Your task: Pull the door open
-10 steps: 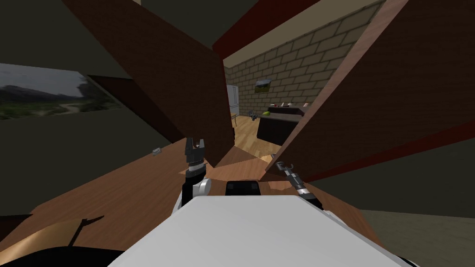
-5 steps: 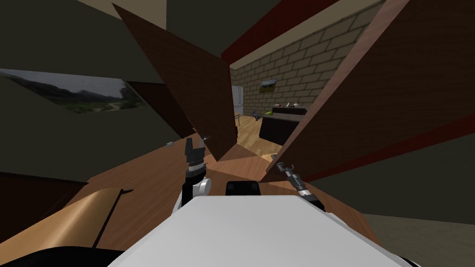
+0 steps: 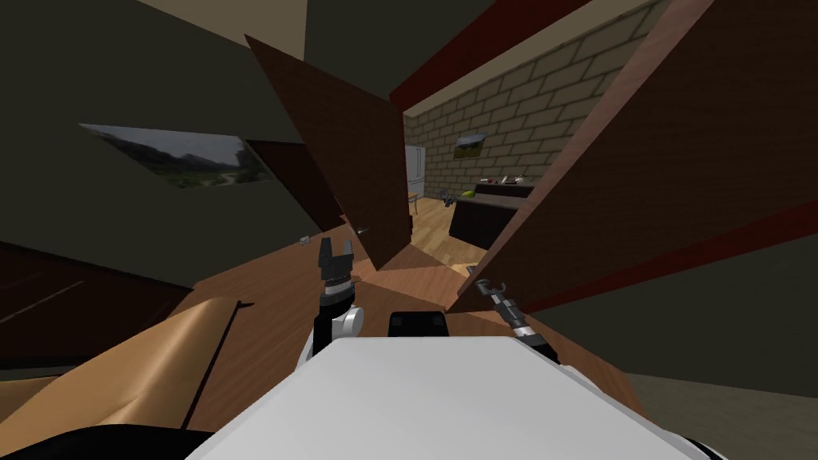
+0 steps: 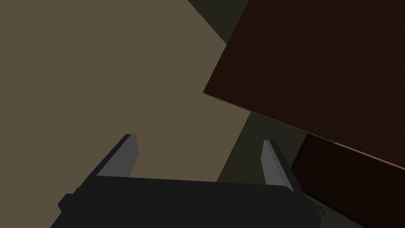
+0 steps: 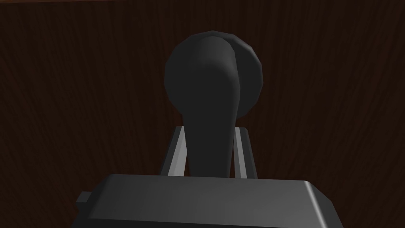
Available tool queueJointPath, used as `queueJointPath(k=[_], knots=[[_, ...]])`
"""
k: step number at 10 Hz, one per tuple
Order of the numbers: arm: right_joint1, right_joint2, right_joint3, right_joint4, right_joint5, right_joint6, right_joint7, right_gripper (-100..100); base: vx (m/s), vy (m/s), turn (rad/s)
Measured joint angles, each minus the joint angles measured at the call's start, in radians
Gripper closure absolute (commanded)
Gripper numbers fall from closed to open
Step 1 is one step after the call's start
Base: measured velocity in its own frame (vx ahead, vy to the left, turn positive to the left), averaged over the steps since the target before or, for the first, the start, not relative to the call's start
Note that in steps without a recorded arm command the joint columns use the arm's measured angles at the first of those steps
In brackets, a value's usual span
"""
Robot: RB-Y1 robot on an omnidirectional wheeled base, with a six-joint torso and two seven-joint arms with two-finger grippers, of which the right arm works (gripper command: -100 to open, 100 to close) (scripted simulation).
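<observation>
Firmly pinches the dark handle (image 5: 211, 91) of the brown door (image 3: 655, 160), partly open at the right, in the right gripper (image 5: 209, 130) for a pulling hold, with the left gripper (image 4: 197, 139) spread wide and empty.

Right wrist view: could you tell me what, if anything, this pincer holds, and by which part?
The right pincer is shut on the dark door handle, its fingers pressing the lever's sides. The left pincer is open, empty.
</observation>
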State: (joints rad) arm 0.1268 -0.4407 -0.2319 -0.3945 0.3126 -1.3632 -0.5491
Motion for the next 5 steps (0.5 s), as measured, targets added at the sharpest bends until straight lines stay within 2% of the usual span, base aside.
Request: queueJointPath(k=[1, 3, 5], knots=[[0.005, -0.001, -0.001, -0.007, 0.001, 0.003, -0.001, 100, -0.208, -0.063, 0.178], [-0.006, -0.004, -0.001, 0.015, 0.003, -0.006, 0.0, 100, -0.206, -0.063, 0.159], [-0.011, -0.005, 0.0, 0.027, 0.007, -0.012, 0.0, 100, -0.21, -0.101, 0.164]])
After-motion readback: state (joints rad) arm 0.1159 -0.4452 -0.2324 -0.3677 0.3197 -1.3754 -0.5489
